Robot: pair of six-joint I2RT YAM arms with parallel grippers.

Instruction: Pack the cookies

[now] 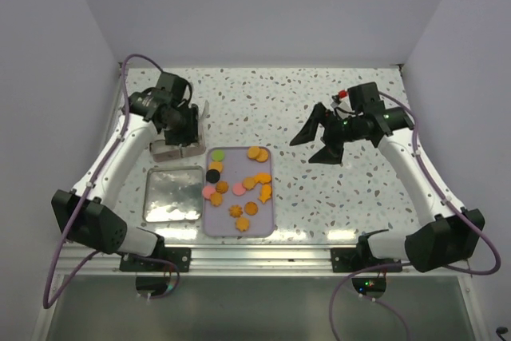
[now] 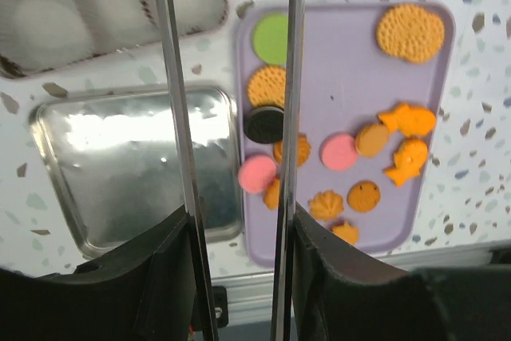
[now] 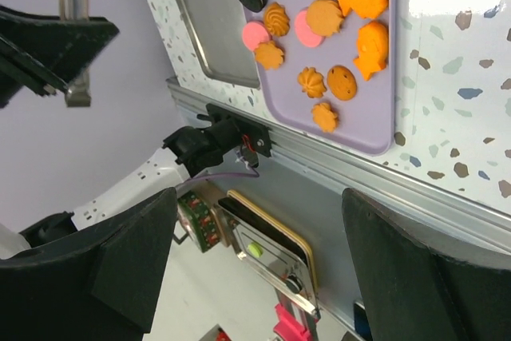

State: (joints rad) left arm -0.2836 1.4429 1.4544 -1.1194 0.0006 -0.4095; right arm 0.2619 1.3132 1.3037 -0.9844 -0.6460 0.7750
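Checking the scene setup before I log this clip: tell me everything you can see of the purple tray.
The purple tray is a flat, pale-lilac rectangle with rounded corners and a low raised rim, matte like plastic. It lies flat on the speckled table near the front edge, close beside a shiny metal tray. The cookies lie scattered on it. The left gripper, holding tongs, and the open right gripper are off it.
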